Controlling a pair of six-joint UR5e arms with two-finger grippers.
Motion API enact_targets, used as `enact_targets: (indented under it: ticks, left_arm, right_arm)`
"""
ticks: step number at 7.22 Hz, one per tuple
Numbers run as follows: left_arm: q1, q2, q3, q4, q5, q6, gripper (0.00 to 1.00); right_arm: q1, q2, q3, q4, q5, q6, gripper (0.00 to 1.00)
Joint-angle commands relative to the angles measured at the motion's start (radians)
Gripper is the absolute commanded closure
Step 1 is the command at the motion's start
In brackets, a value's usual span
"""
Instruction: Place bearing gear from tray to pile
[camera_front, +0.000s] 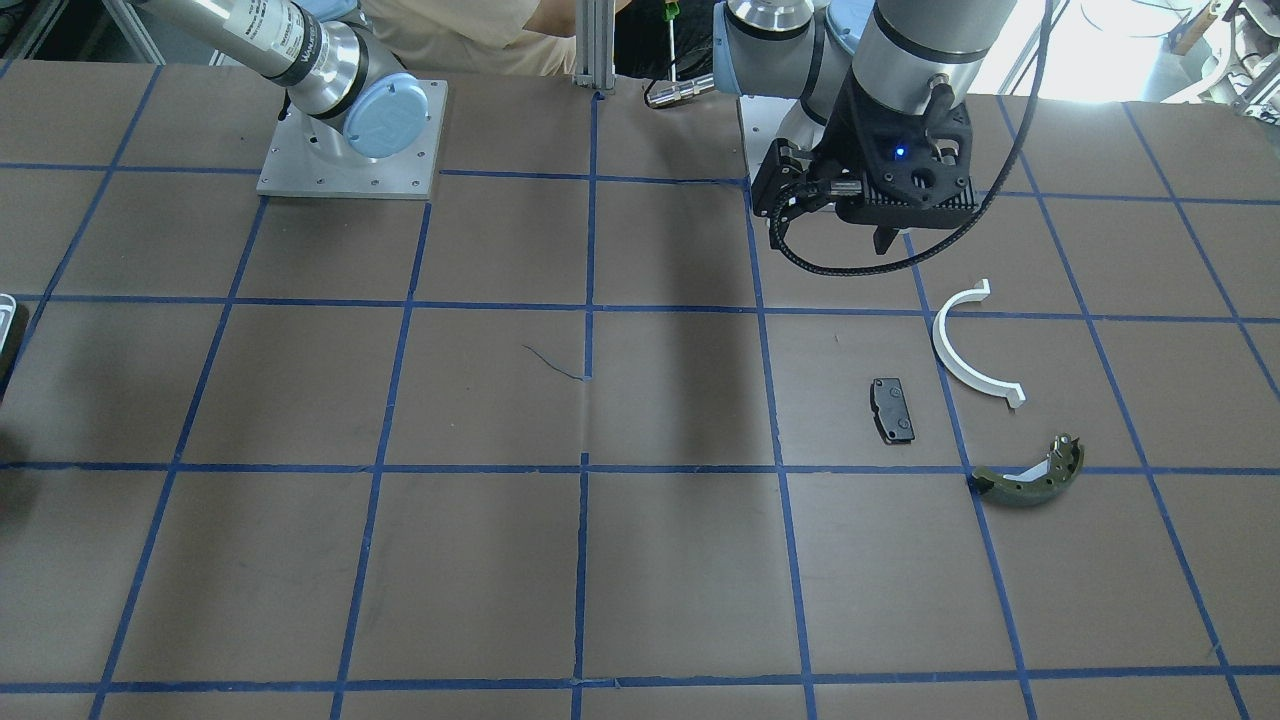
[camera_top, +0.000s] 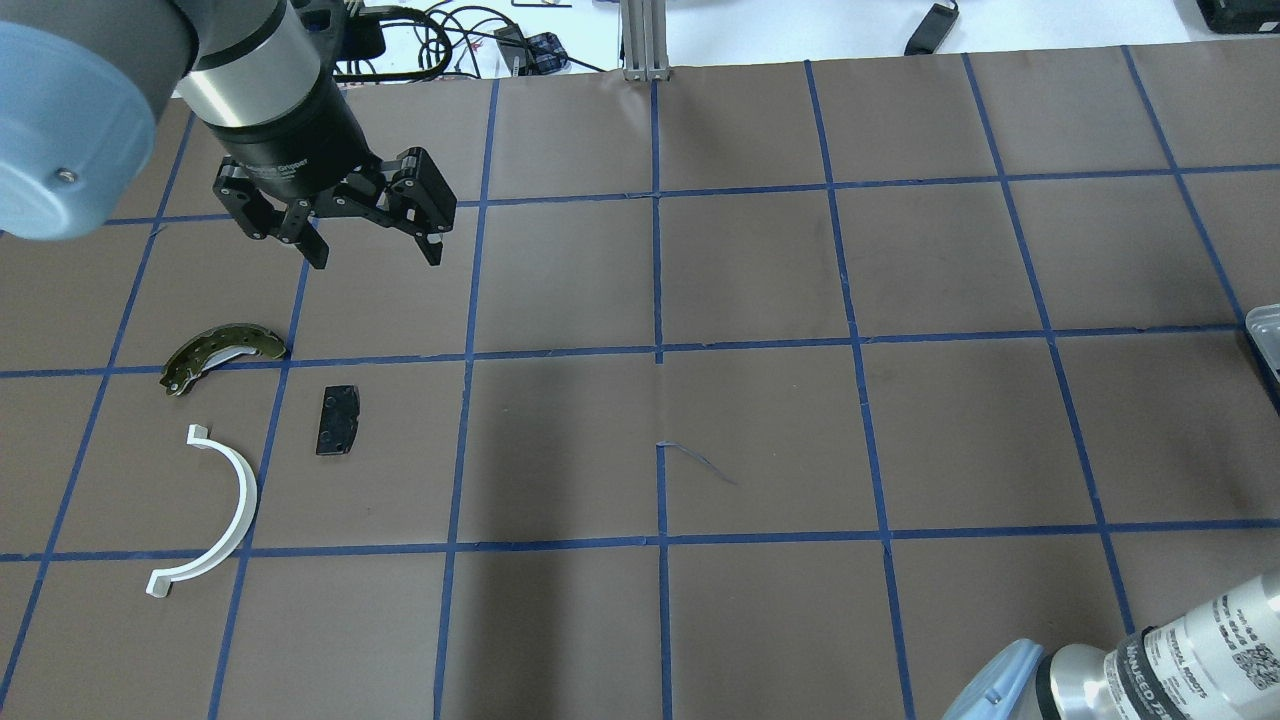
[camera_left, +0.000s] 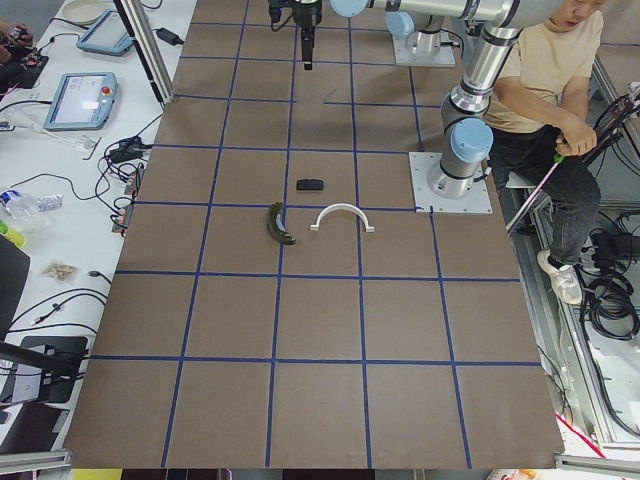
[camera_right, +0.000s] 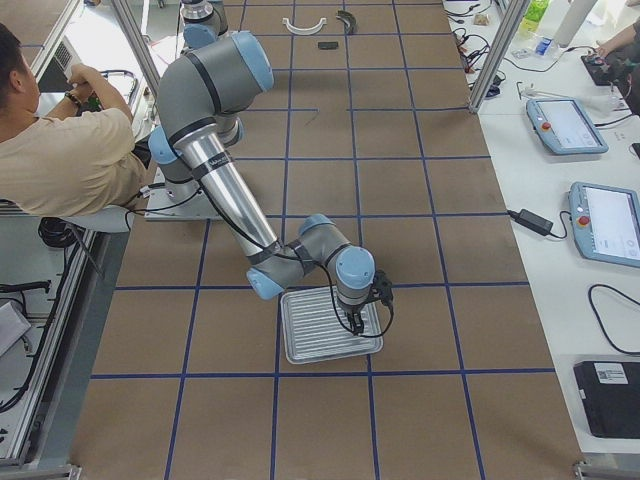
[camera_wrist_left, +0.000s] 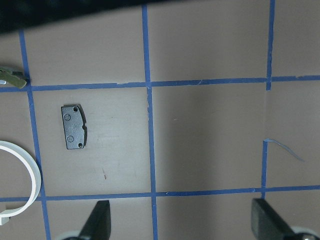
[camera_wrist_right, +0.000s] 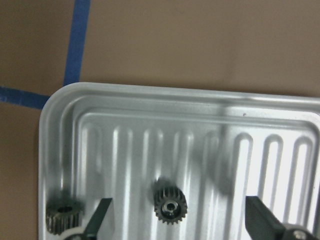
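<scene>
Overhead exterior crops tray (camera_top: 1265, 328) (corner only).

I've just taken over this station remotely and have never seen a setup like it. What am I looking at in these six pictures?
Two robot arms stand at a taped brown table. Two pictures look down on it, one from behind the robot and one from across the table. Two more look along it from its ends, and one comes from each wrist. The left gripper hangs open and empty near loose parts: a white half-ring, a black plate and an olive brake shoe. At the other end, the right gripper is low over a ribbed tray. Its wrist camera shows the jaws open either side of a small gear, with a second gear beside it. Nothing is held.
</scene>
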Motion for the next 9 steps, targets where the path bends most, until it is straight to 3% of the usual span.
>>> enact_targets:
  ticks: [1,5,9]
  left_arm:
    - [0.0,0.0,0.0,0.0,0.0,0.0,0.0]
    - [0.002,0.0,0.0,0.0,0.0,0.0,0.0]
    - [0.0,0.0,0.0,0.0,0.0,0.0,0.0]
  right_arm:
    - [-0.001,0.003,0.0,0.0,-0.002,0.002,0.09]
    - [-0.001,0.007,0.002,0.002,-0.002,0.003,0.19]
    - [-0.001,0.009,0.002,0.013,-0.006,0.009,0.46]
